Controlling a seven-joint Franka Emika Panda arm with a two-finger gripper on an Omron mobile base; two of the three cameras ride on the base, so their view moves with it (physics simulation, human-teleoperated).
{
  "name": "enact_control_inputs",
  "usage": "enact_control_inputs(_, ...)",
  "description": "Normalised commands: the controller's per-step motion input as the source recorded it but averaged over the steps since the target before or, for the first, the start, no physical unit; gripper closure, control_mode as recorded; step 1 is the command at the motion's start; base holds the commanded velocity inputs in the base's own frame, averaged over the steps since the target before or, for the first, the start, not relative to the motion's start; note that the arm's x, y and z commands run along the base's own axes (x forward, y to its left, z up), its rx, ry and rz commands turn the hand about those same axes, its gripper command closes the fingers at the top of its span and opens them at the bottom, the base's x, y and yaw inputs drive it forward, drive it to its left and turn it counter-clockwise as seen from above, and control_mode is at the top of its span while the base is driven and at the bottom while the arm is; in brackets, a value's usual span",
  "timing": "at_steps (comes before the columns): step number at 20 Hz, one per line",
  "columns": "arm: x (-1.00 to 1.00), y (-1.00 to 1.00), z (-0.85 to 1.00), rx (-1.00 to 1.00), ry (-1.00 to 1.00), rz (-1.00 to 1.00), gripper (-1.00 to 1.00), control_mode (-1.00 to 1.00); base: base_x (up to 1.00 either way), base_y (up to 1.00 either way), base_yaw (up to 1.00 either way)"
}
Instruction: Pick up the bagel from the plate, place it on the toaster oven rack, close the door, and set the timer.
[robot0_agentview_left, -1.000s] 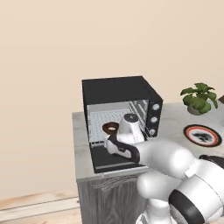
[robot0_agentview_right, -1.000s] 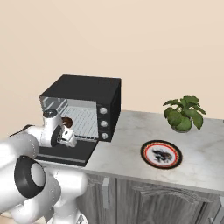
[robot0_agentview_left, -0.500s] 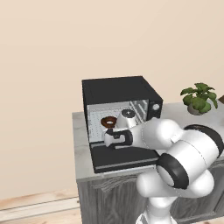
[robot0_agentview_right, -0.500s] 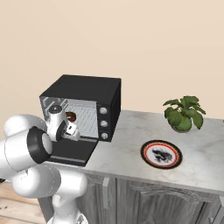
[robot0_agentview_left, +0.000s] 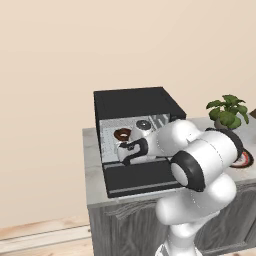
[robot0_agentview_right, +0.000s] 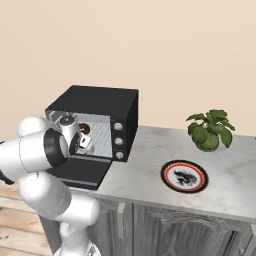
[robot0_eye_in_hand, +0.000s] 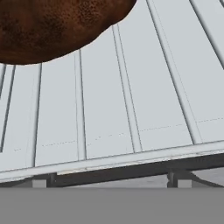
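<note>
We see the bagel (robot0_agentview_left: 122, 133) lying on the toaster oven rack (robot0_agentview_left: 131, 137), in the left part of the black toaster oven's (robot0_agentview_left: 135, 102) cavity. In the hand view the bagel (robot0_eye_in_hand: 52, 24) is a dark brown mass at the top left, resting on the silver bars of the rack (robot0_eye_in_hand: 131, 109). From the right base view the bagel (robot0_agentview_right: 85, 128) shows as a small brown spot inside the cavity, just beside the robot's hand.

The gripper (robot0_agentview_left: 121, 150) is at the near edge of the rack, a little nearer than the bagel and apart from it. Its jaws stand fully apart and hold nothing.

The door (robot0_agentview_left: 142, 177) is open, lying flat toward us in front of the cavity. In the right base view the door (robot0_agentview_right: 82, 174) lies below the arm.

To the right on the grey marble counter (robot0_agentview_right: 145, 165), well apart from the oven, rests the plate (robot0_agentview_right: 184, 176) with its red-orange rim. Further right and farther back stands a potted green plant (robot0_agentview_right: 210, 129).
</note>
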Motion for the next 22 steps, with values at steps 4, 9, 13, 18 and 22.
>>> enact_control_inputs(4,0.03,0.03,0.21,0.0,-0.11,0.0,-1.0,-1.0,0.0,0.0,0.0)
enact_control_inputs(9,-0.97,0.0,0.48,0.0,-0.15,0.0,-1.0,-1.0,0.0,0.0,0.0)
enact_control_inputs(13,-1.0,0.0,0.9,0.0,-0.01,0.0,-1.0,-1.0,0.0,0.0,0.0)
enact_control_inputs(18,-1.0,0.21,1.0,0.0,0.08,0.0,-1.0,-1.0,0.0,0.0,0.0)
enact_control_inputs(22,-0.97,0.48,1.0,-0.05,0.09,0.0,-1.0,-1.0,0.0,0.0,0.0)
